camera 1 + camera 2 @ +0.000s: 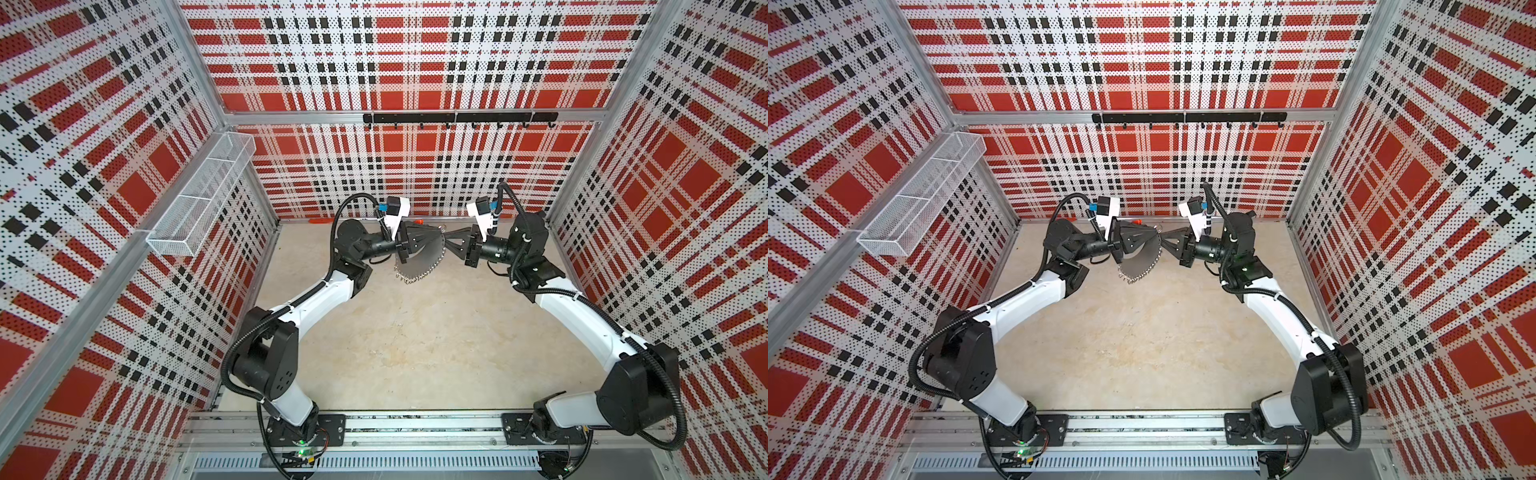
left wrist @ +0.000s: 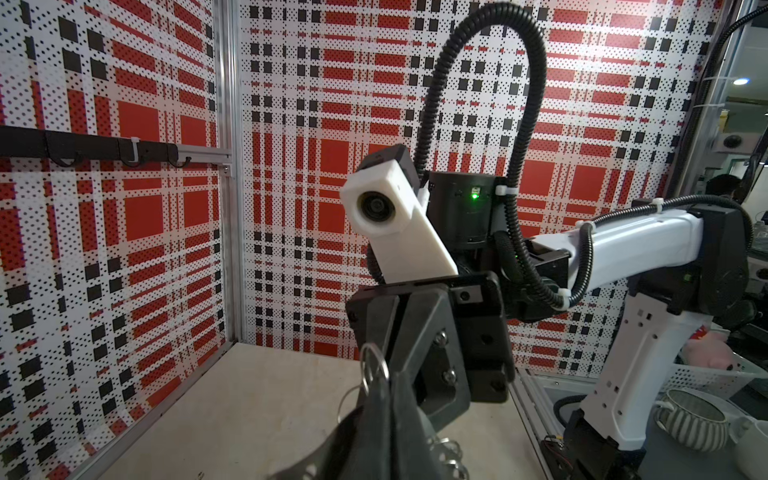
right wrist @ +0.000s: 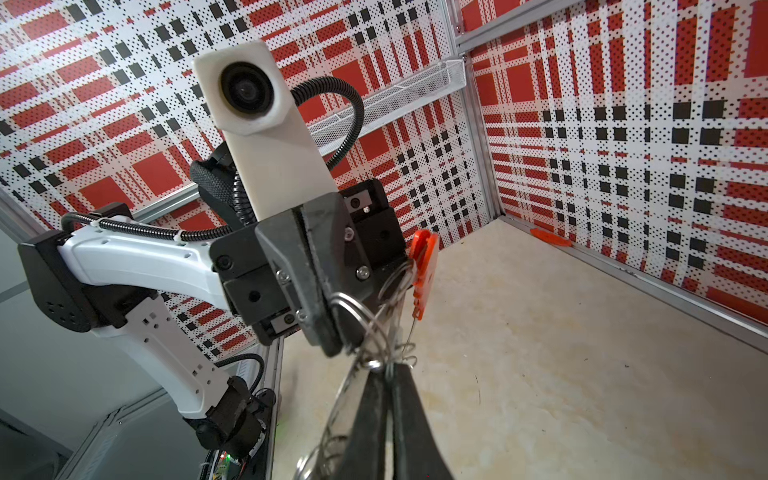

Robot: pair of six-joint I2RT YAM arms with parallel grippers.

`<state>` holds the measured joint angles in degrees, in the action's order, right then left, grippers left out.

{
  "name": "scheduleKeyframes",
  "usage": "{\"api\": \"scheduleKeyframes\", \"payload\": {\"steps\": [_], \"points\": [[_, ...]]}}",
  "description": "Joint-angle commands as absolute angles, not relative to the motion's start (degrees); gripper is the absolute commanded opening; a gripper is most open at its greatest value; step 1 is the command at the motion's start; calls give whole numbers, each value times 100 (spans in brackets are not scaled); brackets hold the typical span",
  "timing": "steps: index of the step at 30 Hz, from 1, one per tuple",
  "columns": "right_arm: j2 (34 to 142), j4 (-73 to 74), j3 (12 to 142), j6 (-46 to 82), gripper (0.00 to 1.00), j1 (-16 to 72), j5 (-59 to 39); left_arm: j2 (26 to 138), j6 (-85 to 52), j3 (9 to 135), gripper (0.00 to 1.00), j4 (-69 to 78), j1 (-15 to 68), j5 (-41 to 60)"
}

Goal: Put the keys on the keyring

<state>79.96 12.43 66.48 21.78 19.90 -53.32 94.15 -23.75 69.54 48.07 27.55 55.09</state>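
Note:
The keyring (image 1: 415, 266) hangs in the air near the back wall, a grey hoop fringed with small wire loops (image 1: 1133, 276); the red plastic keys are on the far side. My left gripper (image 1: 434, 244) is shut on the hoop's band (image 2: 332, 440), which passes between its fingers (image 2: 374, 415). My right gripper (image 1: 448, 244) faces it tip to tip, its fingers (image 3: 370, 415) nearly together and pinching a small wire loop (image 3: 374, 365) on the rim. The keys are in view by the grippers.
A white wire basket (image 1: 199, 195) is mounted on the left wall. A black hook rail (image 1: 457, 117) runs along the back wall. A small orange piece (image 1: 318, 221) lies on the beige floor (image 1: 415, 353) at the foot of the back wall.

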Motion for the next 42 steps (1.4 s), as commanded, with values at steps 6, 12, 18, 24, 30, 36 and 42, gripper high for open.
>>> {"api": "scheduleKeyframes", "payload": {"steps": [6,12,18,24,30,36,42], "points": [[7137,569,6513,1795,45,1545,-4887,9441,-2591,6873,0,5258,2752,5850],[7051,600,6703,1767,39,1480,-5215,9527,-2826,6912,0,5516,2792,5941],[7219,961,6775,1970,38,1517,-5479,9609,-2988,7004,0,5673,2834,6001],[7371,1007,6809,1940,33,1648,-5520,9652,-3071,7040,0,5751,2861,6028],[7485,1074,6806,1973,32,1683,-5580,9659,-3155,7058,0,5844,2863,6058],[7515,1131,6833,2001,10,1784,-5633,9695,-3199,7066,0,5884,2856,6057],[7456,1030,6866,1935,0,1804,-5591,9755,-3229,7067,0,5899,2824,6016]]}}
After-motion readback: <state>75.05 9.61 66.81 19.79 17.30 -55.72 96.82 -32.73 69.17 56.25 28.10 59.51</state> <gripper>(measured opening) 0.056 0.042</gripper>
